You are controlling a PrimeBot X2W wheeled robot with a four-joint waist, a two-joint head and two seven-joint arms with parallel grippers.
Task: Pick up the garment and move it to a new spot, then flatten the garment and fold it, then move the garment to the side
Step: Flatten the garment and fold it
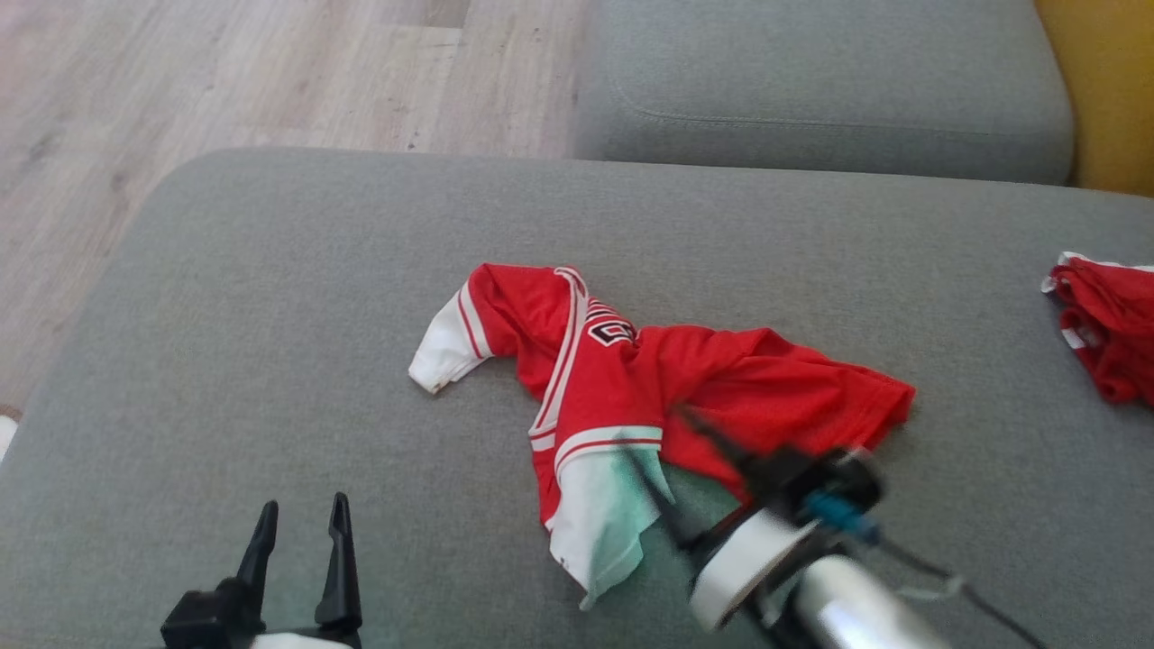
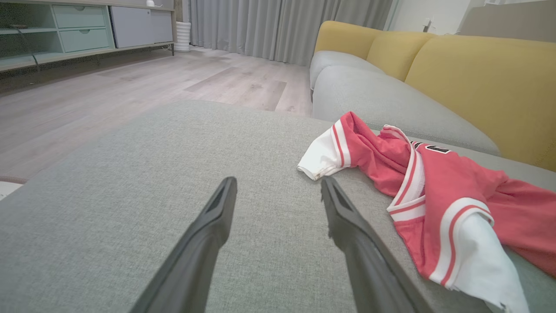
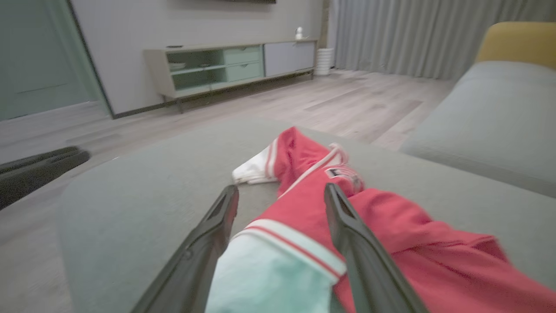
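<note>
Roughly at the middle of the grey woven sofa cushion (image 1: 270, 297) lies the garment (image 1: 631, 379), a crumpled red jersey of smooth, faintly shiny cloth with white sleeves and red-and-white striped bands. A black-and-white patch (image 1: 611, 333) on its chest is half folded under and unreadable. At its 5 o'clock the right tool (image 1: 663, 442) is badly blurred in the head view, but its own wrist view shows the two long dark fingers spread wide over a white sleeve, clamping nothing. At 7 o'clock the left tool (image 1: 304, 505) stands open over bare cushion. At 3 o'clock a second red cloth (image 1: 1104, 324) is cut off by the frame edge.
</note>
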